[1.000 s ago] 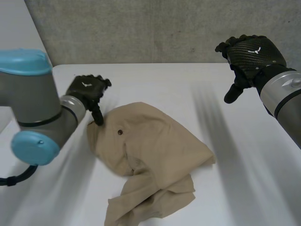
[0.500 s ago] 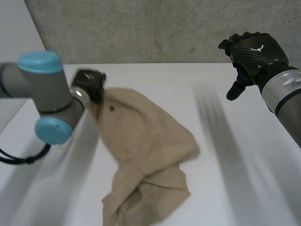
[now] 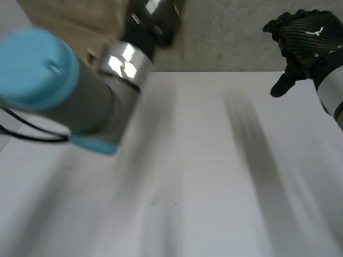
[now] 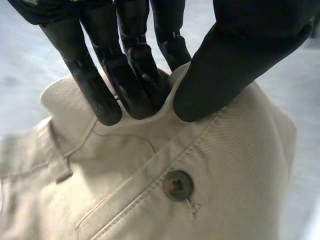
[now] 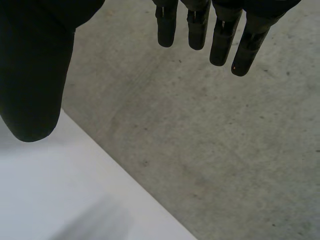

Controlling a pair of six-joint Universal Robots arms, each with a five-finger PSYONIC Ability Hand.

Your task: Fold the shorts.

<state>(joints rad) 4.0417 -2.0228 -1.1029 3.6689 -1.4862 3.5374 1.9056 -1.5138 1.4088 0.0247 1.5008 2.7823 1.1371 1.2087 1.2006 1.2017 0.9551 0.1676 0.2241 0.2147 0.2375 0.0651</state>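
The tan shorts hang from my left hand, which pinches a fold of the waistband between its fingers and thumb, just above a dark button. In the head view that left hand is raised high at the back left, with tan cloth bunched behind the arm. My right hand hovers at the back right, well above the table. Its fingers hang straight with nothing between them and the thumb.
A grey concrete wall runs behind the table's far edge. My left arm, with its light-blue cap, reaches across the left side of the table.
My left hand closed on the shorts' waistband and lifted the shorts off the table, up and back. The right hand drifted slightly to the right.
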